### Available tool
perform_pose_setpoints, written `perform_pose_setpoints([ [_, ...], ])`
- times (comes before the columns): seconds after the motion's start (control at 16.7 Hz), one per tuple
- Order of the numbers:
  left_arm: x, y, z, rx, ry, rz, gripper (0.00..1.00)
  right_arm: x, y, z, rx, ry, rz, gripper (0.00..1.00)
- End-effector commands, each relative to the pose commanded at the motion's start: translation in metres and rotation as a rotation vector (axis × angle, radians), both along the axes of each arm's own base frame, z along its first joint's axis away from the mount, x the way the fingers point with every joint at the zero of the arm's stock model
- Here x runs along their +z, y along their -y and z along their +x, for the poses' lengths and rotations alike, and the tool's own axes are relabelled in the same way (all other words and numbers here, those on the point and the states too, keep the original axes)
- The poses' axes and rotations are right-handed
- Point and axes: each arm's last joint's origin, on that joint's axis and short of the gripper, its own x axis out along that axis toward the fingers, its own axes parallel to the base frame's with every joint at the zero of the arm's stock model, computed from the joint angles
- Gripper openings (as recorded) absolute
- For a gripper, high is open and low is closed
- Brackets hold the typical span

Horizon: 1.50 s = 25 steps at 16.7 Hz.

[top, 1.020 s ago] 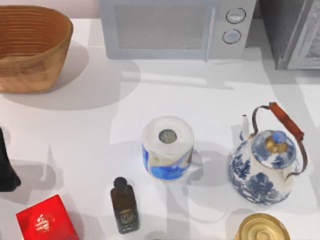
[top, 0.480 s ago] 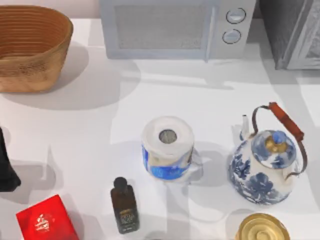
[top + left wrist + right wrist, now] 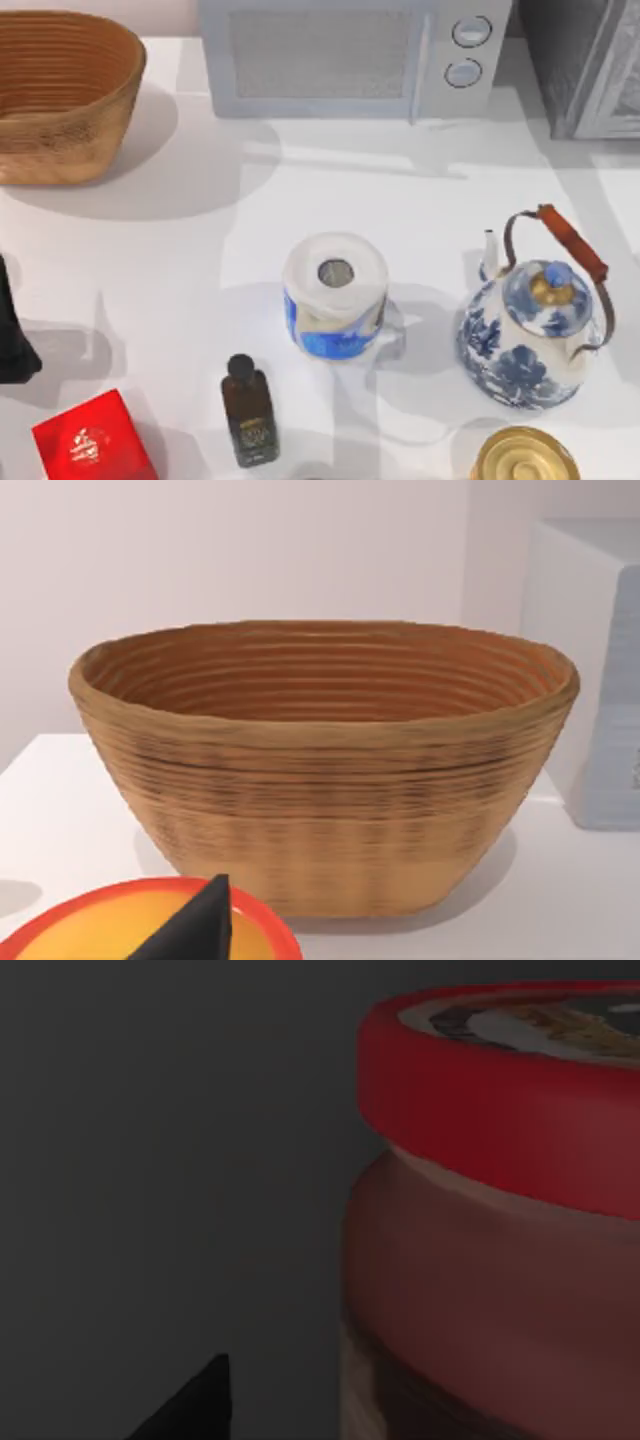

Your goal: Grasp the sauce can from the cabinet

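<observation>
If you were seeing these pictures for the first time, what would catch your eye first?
Probably the blue-and-white porcelain teapot with its orange-wrapped handle, at the table's right. Next, the big woven brown basket at the far left corner, beside the white microwave with two round knobs. In the dim right wrist view, a red-rimmed sauce can looms very close.
</observation>
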Motion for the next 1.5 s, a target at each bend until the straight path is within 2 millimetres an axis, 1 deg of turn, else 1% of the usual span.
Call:
perform_pose_setpoints([
  [0.12, 0.0, 0.0, 0.0, 0.0, 0.0, 0.0, 1.0, -0.0012, 0.0006, 0.0074, 0.0, 0.0, 0.0, 1.0],
  [0.36, 0.0, 0.0, 0.0, 0.0, 0.0, 0.0, 1.0, -0.0015, 0.0007, 0.0085, 0.0, -0.001, 0.0, 1.0],
  [1.14, 0.0, 0.0, 0.0, 0.0, 0.0, 0.0, 1.0, -0.0015, 0.0007, 0.0085, 0.0, -0.001, 0.0, 0.02],
  [1.2, 0.0, 0.0, 0.0, 0.0, 0.0, 0.0, 1.0, -0.0015, 0.0007, 0.0085, 0.0, -0.001, 0.0, 0.0],
  [1.5, 0.0, 0.0, 0.0, 0.0, 0.0, 0.0, 1.0, -0.0015, 0.0007, 0.0085, 0.0, -0.001, 0.0, 0.0],
])
